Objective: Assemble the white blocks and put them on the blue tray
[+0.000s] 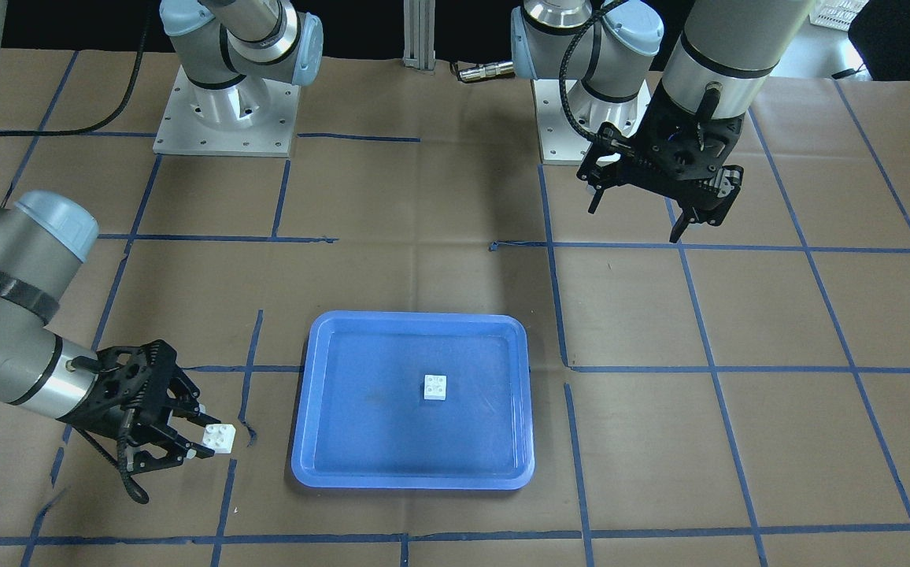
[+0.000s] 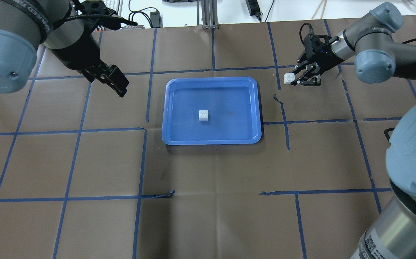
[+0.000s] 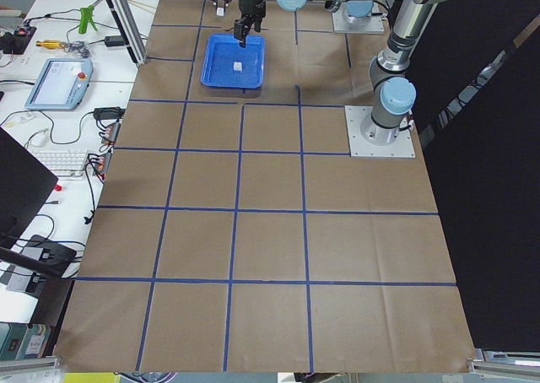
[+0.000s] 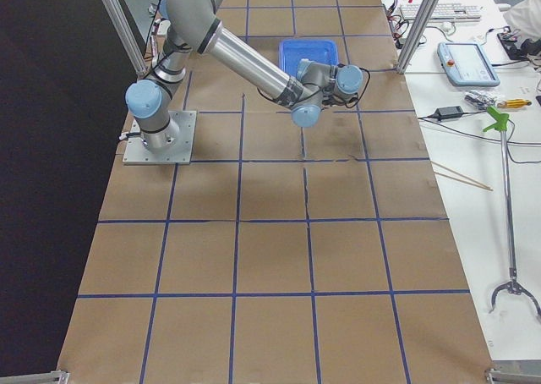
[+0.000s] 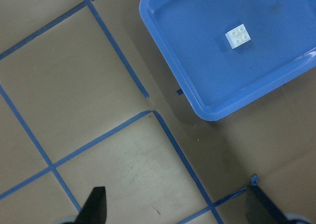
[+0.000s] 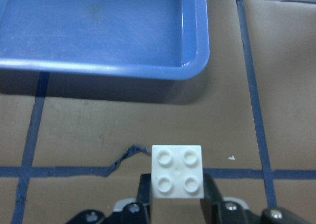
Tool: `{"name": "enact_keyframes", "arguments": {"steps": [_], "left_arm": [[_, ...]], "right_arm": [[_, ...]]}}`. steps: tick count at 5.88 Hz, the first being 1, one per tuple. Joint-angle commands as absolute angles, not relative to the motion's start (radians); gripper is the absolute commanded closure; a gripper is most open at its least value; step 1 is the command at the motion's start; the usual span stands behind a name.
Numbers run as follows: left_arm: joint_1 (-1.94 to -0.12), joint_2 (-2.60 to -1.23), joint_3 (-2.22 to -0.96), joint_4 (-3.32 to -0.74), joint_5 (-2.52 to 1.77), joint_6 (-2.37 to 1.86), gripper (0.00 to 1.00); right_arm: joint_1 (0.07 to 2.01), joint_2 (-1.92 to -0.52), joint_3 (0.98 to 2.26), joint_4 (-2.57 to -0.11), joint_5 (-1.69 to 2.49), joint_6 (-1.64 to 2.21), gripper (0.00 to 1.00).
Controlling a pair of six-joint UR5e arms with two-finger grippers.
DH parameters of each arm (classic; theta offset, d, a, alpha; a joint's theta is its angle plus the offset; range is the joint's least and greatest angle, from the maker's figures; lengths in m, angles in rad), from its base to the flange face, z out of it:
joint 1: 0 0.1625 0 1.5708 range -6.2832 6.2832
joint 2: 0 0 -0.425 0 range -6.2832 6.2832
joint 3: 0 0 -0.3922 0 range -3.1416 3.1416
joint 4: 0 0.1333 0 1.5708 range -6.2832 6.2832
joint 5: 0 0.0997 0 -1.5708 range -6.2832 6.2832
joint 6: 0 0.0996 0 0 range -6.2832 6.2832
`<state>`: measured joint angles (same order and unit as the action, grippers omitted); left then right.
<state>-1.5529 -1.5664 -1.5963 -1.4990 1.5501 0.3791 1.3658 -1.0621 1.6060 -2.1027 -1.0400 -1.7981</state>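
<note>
One white block (image 1: 435, 387) lies studs up near the middle of the blue tray (image 1: 321, 441); it also shows in the overhead view (image 2: 204, 115) and the left wrist view (image 5: 237, 37). My right gripper (image 2: 291, 80) is shut on the second white block (image 2: 288, 78), held above the paper beside the tray (image 2: 172, 136); the right wrist view shows this block (image 6: 177, 170) between the fingertips, studs up, short of the tray rim (image 6: 200, 61). My left gripper (image 2: 116, 82) is open and empty, above the table on the tray's other side.
Brown paper with a blue tape grid covers the table (image 2: 208, 201). The two arm bases (image 1: 227, 110) (image 1: 589, 118) stand at the robot's side. A loose tape end (image 2: 278, 99) lies near the tray. Keyboard and tools sit off the table in the side views.
</note>
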Motion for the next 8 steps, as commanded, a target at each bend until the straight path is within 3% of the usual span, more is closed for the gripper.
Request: {"name": "enact_keyframes", "arguments": {"steps": [1, 3, 6, 8], "left_arm": [[-1.546, -1.551, -1.589, -1.505, 1.552, 0.228, 0.01], [-1.546, -1.534, -1.591, -1.517, 1.592, 0.039, 0.01], [-1.548, -1.529, -1.589, -1.546, 1.592, -0.034, 0.01], [-1.548, -1.529, -1.589, -1.540, 1.591, -0.034, 0.01]], "right_arm": [[1.481, -1.091, 1.611, -2.103, -1.037, -1.651, 0.62], [1.621, -1.089, 1.641, -2.153, -1.035, -1.482, 0.62], [1.692, -1.066, 1.833, -2.509, -1.037, -1.367, 0.62], [1.695, -1.023, 1.839, -2.563, -1.034, -1.367, 0.62]]}}
